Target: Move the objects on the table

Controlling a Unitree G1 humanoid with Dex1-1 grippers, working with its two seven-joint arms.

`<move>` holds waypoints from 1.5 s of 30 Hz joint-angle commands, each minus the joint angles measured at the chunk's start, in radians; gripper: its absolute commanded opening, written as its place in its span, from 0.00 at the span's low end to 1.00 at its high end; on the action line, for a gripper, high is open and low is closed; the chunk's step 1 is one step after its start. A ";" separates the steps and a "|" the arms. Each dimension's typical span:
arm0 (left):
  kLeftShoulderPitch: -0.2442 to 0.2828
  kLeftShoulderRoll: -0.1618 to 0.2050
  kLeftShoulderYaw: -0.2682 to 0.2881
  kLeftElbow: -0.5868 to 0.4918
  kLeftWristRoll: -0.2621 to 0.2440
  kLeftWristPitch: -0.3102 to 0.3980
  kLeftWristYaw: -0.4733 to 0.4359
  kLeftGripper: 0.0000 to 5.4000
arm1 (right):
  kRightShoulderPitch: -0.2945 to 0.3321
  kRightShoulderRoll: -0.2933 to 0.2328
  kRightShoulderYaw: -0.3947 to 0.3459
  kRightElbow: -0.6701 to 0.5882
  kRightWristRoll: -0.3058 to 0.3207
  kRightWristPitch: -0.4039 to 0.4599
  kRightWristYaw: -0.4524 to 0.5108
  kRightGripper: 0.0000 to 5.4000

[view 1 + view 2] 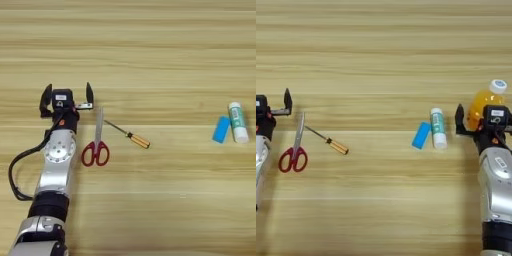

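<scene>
Black L gripper (68,98) fingers spread, beside scissors (96,145).

Matt light-brown wooden tabletop (150,50) with plank grain. Red plastic-handled scissors (96,145) with bare metal blades; thin metal-shafted screwdriver (130,135) with glossy amber handle; smooth blue eraser block (221,129); glossy translucent orange-juice bottle (482,107) with white plastic cap.
</scene>
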 commanded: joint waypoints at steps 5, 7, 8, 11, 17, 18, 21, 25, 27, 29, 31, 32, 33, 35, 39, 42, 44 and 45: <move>-0.020 -0.002 -0.006 0.014 0.012 0.017 0.008 1.00 | 0.107 0.004 0.023 -0.169 0.020 0.113 0.022 1.00; -0.020 -0.004 -0.006 0.015 0.013 0.017 0.010 1.00 | 0.142 0.005 0.030 -0.213 0.019 0.140 0.029 1.00; -0.020 -0.004 -0.007 0.015 0.013 0.017 0.010 1.00 | 0.156 0.006 0.033 -0.233 0.021 0.153 0.033 1.00; -0.021 -0.005 -0.008 0.014 0.013 0.017 0.012 1.00 | 0.191 0.004 0.039 -0.274 0.026 0.183 0.043 1.00; -0.021 -0.005 -0.010 0.014 0.013 0.017 0.014 1.00 | 0.251 0.005 0.072 -0.361 0.037 0.246 0.072 1.00; -0.021 -0.005 -0.010 0.014 0.013 0.018 0.015 1.00 | 0.255 0.007 0.078 -0.368 0.040 0.255 0.078 1.00; -0.020 -0.005 -0.012 0.012 0.013 0.018 0.016 1.00 | 0.264 0.007 0.096 -0.381 0.040 0.270 0.091 1.00; -0.019 -0.005 -0.013 0.010 0.013 0.018 0.017 1.00 | 0.275 0.000 0.135 -0.394 0.027 0.281 0.113 1.00; -0.019 -0.004 -0.014 0.010 0.012 0.018 0.017 1.00 | 0.276 -0.002 0.148 -0.389 0.022 0.282 0.119 1.00; -0.020 -0.004 -0.013 0.012 0.012 0.018 0.016 1.00 | 0.275 -0.006 0.158 -0.382 0.011 0.279 0.120 1.00; -0.020 -0.003 -0.013 0.013 0.011 0.017 0.016 1.00 | 0.272 -0.007 0.168 -0.375 0.006 0.275 0.123 1.00; -0.020 -0.003 -0.013 0.014 0.011 0.017 0.016 1.00 | 0.270 -0.009 0.173 -0.368 -0.001 0.269 0.122 1.00; -0.020 -0.003 -0.012 0.014 0.010 0.017 0.016 1.00 | 0.267 -0.010 0.178 -0.362 -0.008 0.261 0.121 1.00; -0.020 -0.002 -0.012 0.014 0.010 0.018 0.015 1.00 | 0.261 -0.008 0.183 -0.347 -0.014 0.254 0.121 1.00; -0.019 -0.002 -0.012 0.012 0.010 0.018 0.014 1.00 | 0.245 0.000 0.180 -0.309 -0.019 0.241 0.115 1.00; -0.020 -0.002 -0.012 0.012 0.010 0.018 0.014 1.00 | 0.237 0.001 0.180 -0.290 -0.023 0.230 0.115 1.00; -0.020 -0.002 -0.012 0.012 0.009 0.018 0.014 1.00 | 0.230 0.002 0.183 -0.270 -0.027 0.222 0.114 1.00; -0.020 -0.002 -0.012 0.012 0.009 0.018 0.014 1.00 | 0.226 0.002 0.184 -0.260 -0.028 0.219 0.113 1.00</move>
